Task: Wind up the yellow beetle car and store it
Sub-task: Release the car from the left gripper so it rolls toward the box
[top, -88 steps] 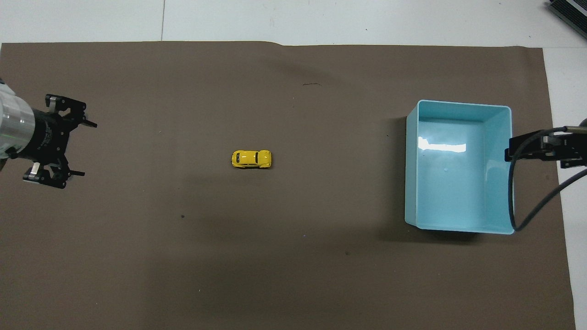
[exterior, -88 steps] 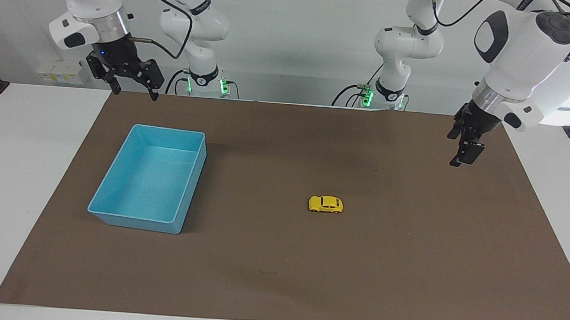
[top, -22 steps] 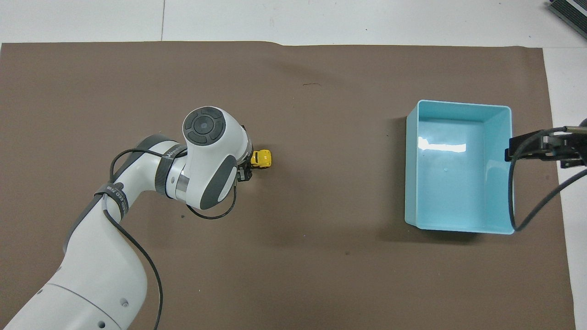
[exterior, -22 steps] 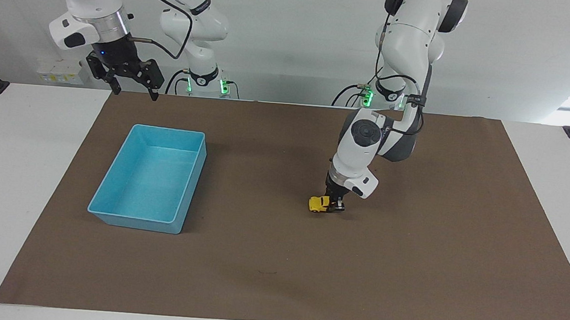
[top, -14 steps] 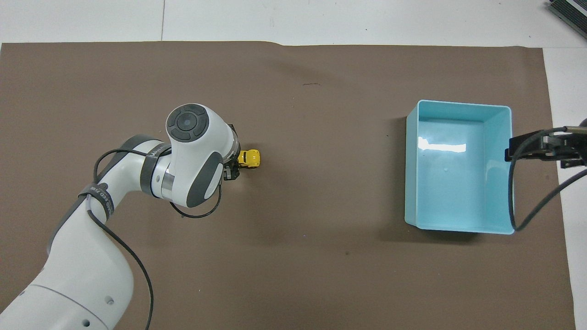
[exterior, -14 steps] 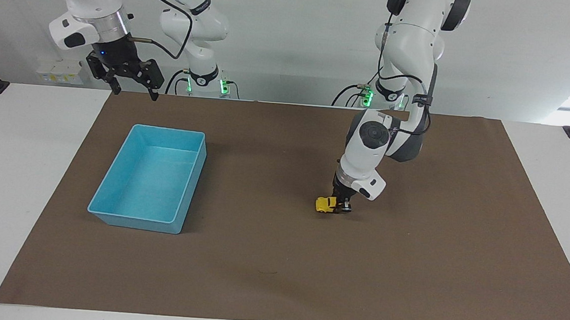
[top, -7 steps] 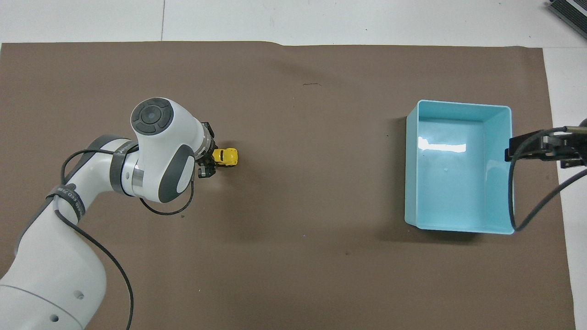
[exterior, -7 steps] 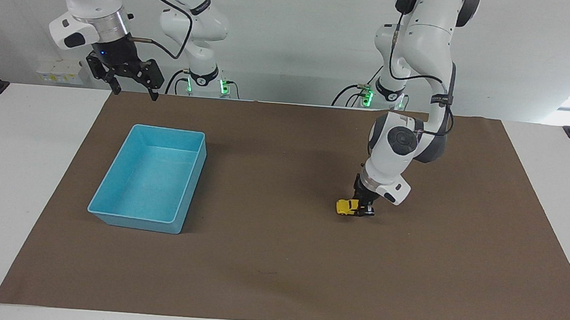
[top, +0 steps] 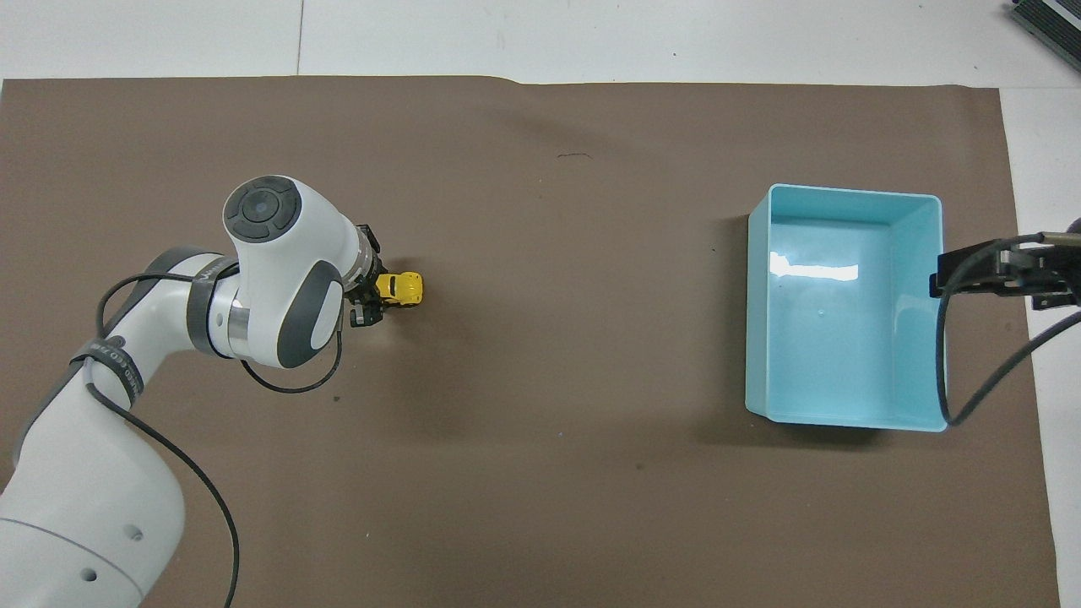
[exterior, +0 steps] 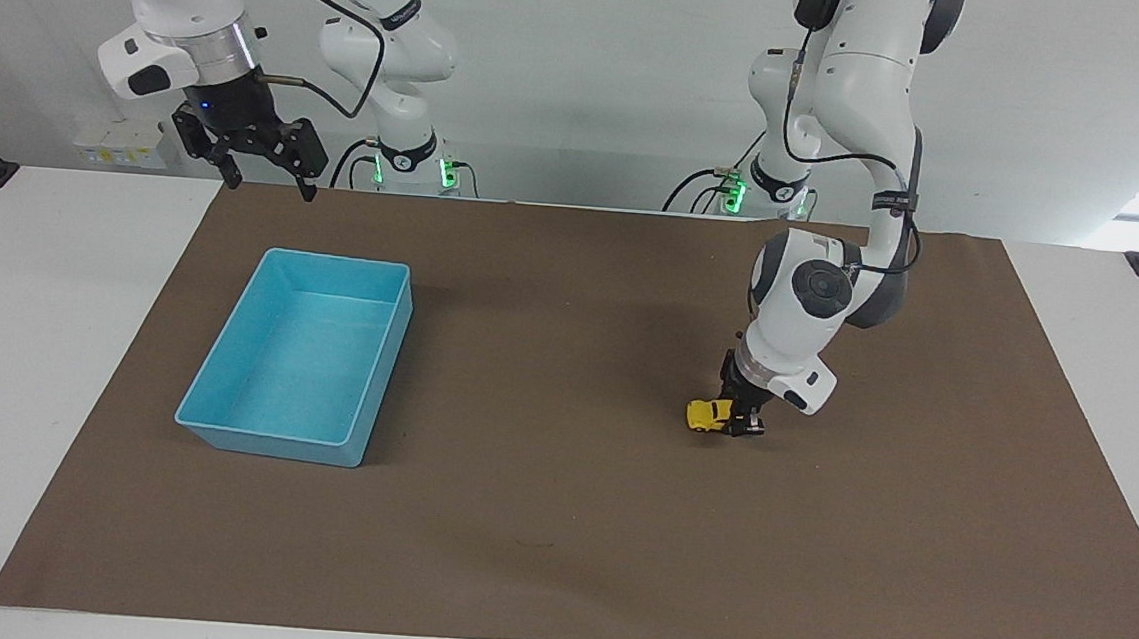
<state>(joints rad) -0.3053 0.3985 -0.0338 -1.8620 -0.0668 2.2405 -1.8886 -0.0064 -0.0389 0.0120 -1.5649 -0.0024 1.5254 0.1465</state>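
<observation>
My left claw (exterior: 745,424) was down at the brown mat (exterior: 556,519) that covered the desk (exterior: 48,323), set against one end of the yellow beetle car (exterior: 706,415). The car sat on the mat, about midway between the robots' edge and the outer edge, and toward my left arm's end of the desk. Its free end pointed toward the blue bin (exterior: 270,444). My wrist leaned over it from above and hid the end I was working at, so I could not tell whether that claw was pinching the car or only standing around it.

In the overhead view the car (top: 399,287) poked out from under my left claw (top: 365,306), and only part of its yellow body showed.

The bin lay well apart from the car, toward my right arm's end of the desk, and nothing was in it; from above I saw its bare pale floor and rim (top: 844,422).

My right arm waited. Its claw (exterior: 273,189) hung high in the air by the bin's end of the desk, spread wide and holding nothing.
</observation>
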